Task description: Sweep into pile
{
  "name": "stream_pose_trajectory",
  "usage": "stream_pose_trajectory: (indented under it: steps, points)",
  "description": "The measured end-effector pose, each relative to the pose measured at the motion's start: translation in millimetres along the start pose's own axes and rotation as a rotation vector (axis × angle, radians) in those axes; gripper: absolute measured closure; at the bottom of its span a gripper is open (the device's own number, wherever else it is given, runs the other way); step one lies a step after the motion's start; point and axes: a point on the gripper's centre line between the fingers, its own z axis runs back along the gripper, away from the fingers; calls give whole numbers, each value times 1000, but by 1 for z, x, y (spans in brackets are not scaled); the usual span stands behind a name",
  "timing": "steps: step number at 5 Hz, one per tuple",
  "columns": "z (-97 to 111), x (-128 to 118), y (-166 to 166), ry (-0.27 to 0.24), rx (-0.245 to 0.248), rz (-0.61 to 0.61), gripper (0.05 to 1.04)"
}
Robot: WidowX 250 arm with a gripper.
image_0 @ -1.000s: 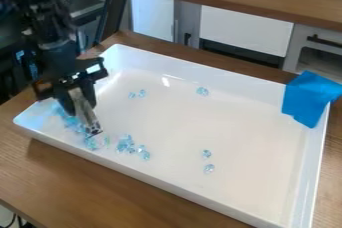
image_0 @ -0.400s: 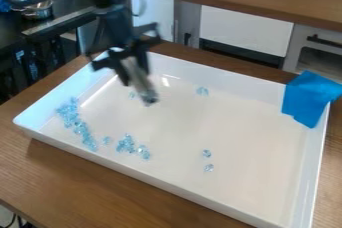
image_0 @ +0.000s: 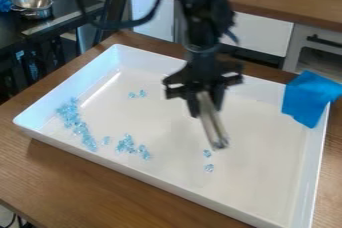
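My hand (image_0: pixel 205 106) is over the middle of the white tray (image_0: pixel 79 86), a bit right of centre in view, fingers clamped on a long greyish tool (image_0: pixel 212 128). Tool slants down, its tip just beside the upper of two loose blue beads (image_0: pixel 207 153); can't tell if the tip touches the tray floor. Second loose bead (image_0: pixel 209 168) sits near that one, toward the near wall.

Main bead pile (image_0: pixel 75 122) is at the left end, a strung-out strip running from beside the left wall down toward the near wall. A smaller clump (image_0: pixel 127 144) lies just right of its lower end, apart from it, with a single stray bead (image_0: pixel 105 140) in between. Another pair of beads (image_0: pixel 137 94) lies farther back, apart from the pile, left of my hand.

For room: I have a broad stretch of tray floor from the tool to the right wall, and another between the tool and the small clump. Tight side is the left corner, where the pile sits close to the walls. Raised rim goes round the tray. Blue cloth (image_0: pixel 308 99) hangs over the far right corner, on the rim.

Tray rests on the wooden desk (image_0: pixel 87 187), with wood showing past its near and far edges. Upper left, metal pot (image_0: pixel 32 5) on a dark surface.
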Motion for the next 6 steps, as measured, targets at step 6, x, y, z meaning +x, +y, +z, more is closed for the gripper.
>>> stream_pose_trajectory:
  steps: [6]
  points:
    - [-43,-8,33,34,230,-329,702]
